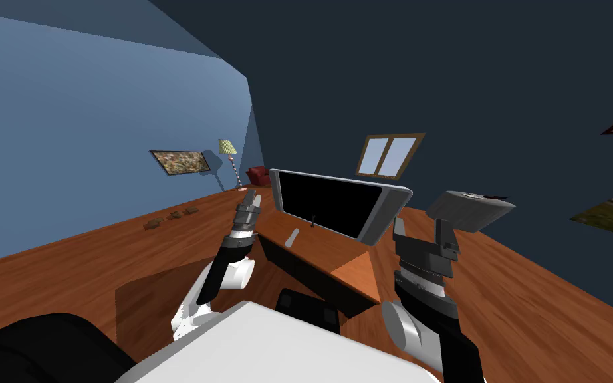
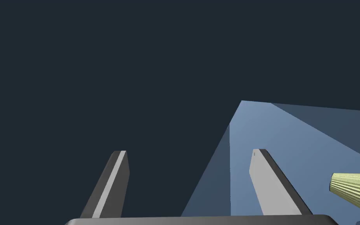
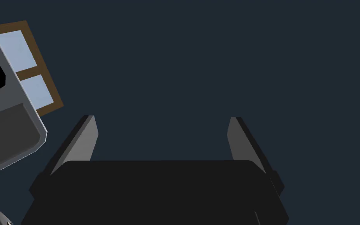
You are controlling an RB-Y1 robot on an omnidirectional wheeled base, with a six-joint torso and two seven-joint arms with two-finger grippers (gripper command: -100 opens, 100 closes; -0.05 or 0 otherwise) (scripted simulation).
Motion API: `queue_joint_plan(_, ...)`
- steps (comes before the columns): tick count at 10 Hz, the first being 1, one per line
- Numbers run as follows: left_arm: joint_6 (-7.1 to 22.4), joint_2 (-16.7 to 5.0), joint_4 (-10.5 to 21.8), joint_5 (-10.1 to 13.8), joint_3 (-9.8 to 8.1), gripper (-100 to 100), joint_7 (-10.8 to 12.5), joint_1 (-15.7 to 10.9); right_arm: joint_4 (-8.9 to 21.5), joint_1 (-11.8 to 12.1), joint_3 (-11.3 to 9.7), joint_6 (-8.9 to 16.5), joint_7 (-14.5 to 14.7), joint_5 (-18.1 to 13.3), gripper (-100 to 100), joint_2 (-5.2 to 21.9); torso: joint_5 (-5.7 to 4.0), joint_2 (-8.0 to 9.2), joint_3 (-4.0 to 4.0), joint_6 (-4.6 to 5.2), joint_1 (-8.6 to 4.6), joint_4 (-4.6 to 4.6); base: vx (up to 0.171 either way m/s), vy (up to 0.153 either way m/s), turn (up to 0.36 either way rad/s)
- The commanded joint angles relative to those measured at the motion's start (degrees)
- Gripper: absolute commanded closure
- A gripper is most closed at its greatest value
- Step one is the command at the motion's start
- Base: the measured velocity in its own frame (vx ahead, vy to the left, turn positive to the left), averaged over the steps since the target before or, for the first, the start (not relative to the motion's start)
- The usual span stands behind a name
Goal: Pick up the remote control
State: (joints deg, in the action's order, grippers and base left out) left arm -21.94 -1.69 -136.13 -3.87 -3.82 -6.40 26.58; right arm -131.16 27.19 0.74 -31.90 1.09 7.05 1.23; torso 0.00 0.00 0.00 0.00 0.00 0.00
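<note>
The remote control (image 1: 292, 237) is a small light grey bar lying on the wooden TV stand (image 1: 338, 256), just in front of the television (image 1: 335, 203). My left gripper (image 1: 252, 197) (image 2: 189, 152) is raised to the left of the remote, apart from it, open and empty, aimed at the dark wall. On the other side of the stand my right gripper (image 1: 420, 226) (image 3: 161, 117) is also raised, open with nothing between its fingers, and the television's edge (image 3: 15, 97) lies beside it.
A grey rounded object (image 1: 471, 209) stands just behind the right gripper. A floor lamp (image 1: 228, 149) (image 2: 351, 190) and a red chair (image 1: 258, 175) stand at the far corner. Small items (image 1: 172, 216) lie on the wooden floor at left. A window (image 1: 388, 156) (image 3: 23, 70) is behind the television.
</note>
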Motion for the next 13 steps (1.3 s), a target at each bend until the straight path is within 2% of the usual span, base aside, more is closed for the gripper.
queue_joint_plan(1, 0.14, -1.63, 0.68, 0.48, 0.27, -100, 0.2, 0.54, 0.0, 0.0, 0.0, 0.0, 0.0, 0.0, 0, 0.0, 0.0, 0.0, 0.0, 0.0, 0.0, 0.0, -0.004, 0.027, -0.105)
queue_joint_plan(5, 1.01, -8.03, 4.86, 3.16, 2.02, -100, 1.39, 3.39, 0.0, -0.01, 0.01, 0.0, 0.0, 0.0, 0, 0.01, 0.09, 0.07, 0.04, 0.02, 0.42, 0.01, -0.019, 0.098, -0.215)
queue_joint_plan(6, 1.01, -8.21, 4.86, 3.16, 2.02, -100, 1.39, 3.39, 0.0, -0.01, 0.01, 0.0, 0.0, 0.0, 0, 0.01, 0.12, 0.13, 0.07, 0.03, 0.53, 0.02, -0.03, 0.097, -0.086)
queue_joint_plan(8, 1.64, -12.09, 8.2, 5.15, 3.45, -100, 2.33, 5.46, 0.0, -0.01, 0.0, 0.0, 0.0, 0.0, 0, 0.01, 0.08, 0.07, 0.04, 0.02, 0.32, 0.02, -0.026, 0.077, -0.259)
queue_joint_plan(9, 1.97, -13.59, 10.14, 6.26, 4.3, -100, 2.88, 6.6, 0.0, -0.01, 0.0, 0.0, 0.0, 0.0, 0, 0.01, 0.09, 0.1, 0.06, 0.02, 0.37, 0.02, -0.036, 0.137, -0.424)
queue_joint_plan(10, 1.97, -14.45, 10.14, 6.26, 4.3, -100, 2.88, 6.6, 0.0, -0.01, 0.01, 0.0, 0.0, 0.0, 0, 0.02, 0.12, 0.11, 0.06, 0.04, 0.53, 0.02, -0.041, 0.123, -0.14)
queue_joint_plan(11, 2.31, -16.5, 12.25, 7.43, 5.23, -100, 3.47, 7.77, 0.0, 0.0, 0.02, 0.0, 0.0, 0.0, 0, 0.01, 0.12, 0.09, 0.06, -0.03, 0.52, 0.03, -0.03, 0.097, -0.235)
queue_joint_plan(12, 2.31, -16.63, 12.25, 7.43, 5.23, -100, 3.47, 7.77, 0.0, 0.0, 0.01, 0.0, 0.0, 0.0, 0, 0.01, 0.11, 0.07, 0.04, 0.01, 0.45, 0.02, -0.019, 0.067, -0.152)
queue_joint_plan(13, 2.65, -18.83, 14.53, 8.65, 6.25, -100, 4.11, 8.95, 0.0, 0.0, 0.01, 0.0, 0.0, 0.0, 0, 0.01, 0.08, 0.01, 0.01, -0.02, 0.34, 0.01, -0.021, 0.056, -0.34)
